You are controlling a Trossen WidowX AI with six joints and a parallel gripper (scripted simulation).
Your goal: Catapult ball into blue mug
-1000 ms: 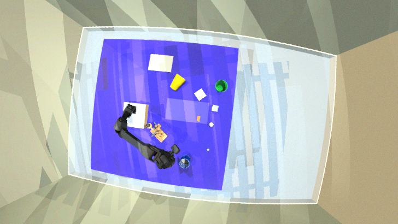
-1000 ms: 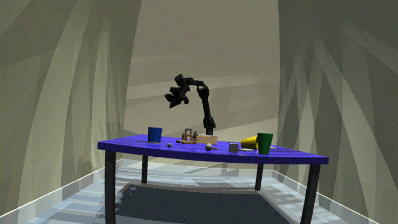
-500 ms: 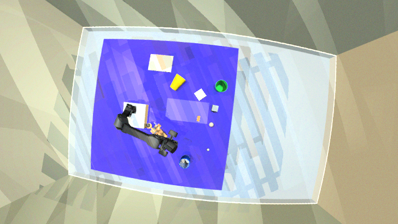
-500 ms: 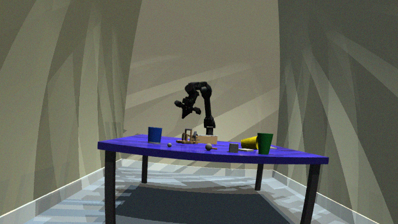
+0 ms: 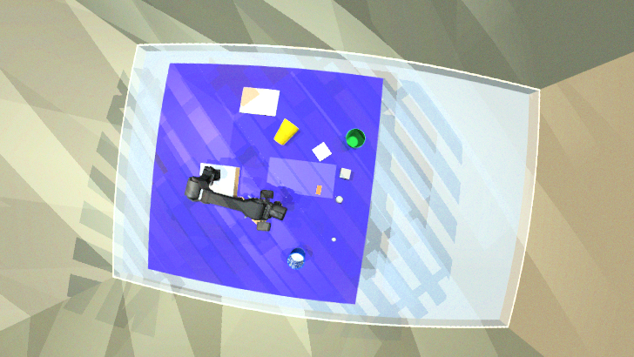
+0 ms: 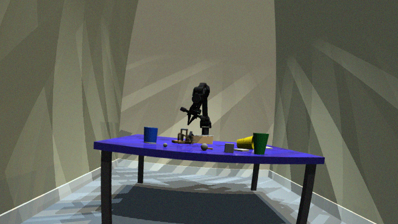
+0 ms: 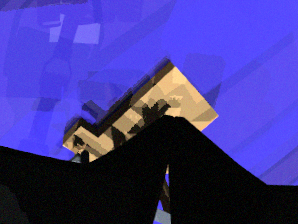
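My gripper (image 6: 188,124) (image 7: 172,125) is shut with nothing between its fingers, pointing down above the wooden catapult (image 6: 178,141) (image 7: 192,95). There is a gap of air between fingertips and catapult in the exterior view. The arm hides most of the catapult in the top view, and the fingers hide part of it in the wrist view. The blue mug (image 5: 295,264) (image 6: 150,135) stands upright; its inside shows a bright patch I cannot make out. A larger pale ball (image 5: 339,199) (image 6: 204,146) and a smaller one (image 5: 333,239) (image 6: 165,145) lie on the table.
A green cup (image 5: 355,139) (image 6: 260,143) stands near the table edge. A yellow cup (image 5: 286,131) (image 6: 245,142) lies on its side. A grey cube (image 5: 345,173) (image 6: 229,147), a white square (image 5: 321,151), an orange piece (image 5: 319,189) and a white rectangle (image 5: 264,104) lie around.
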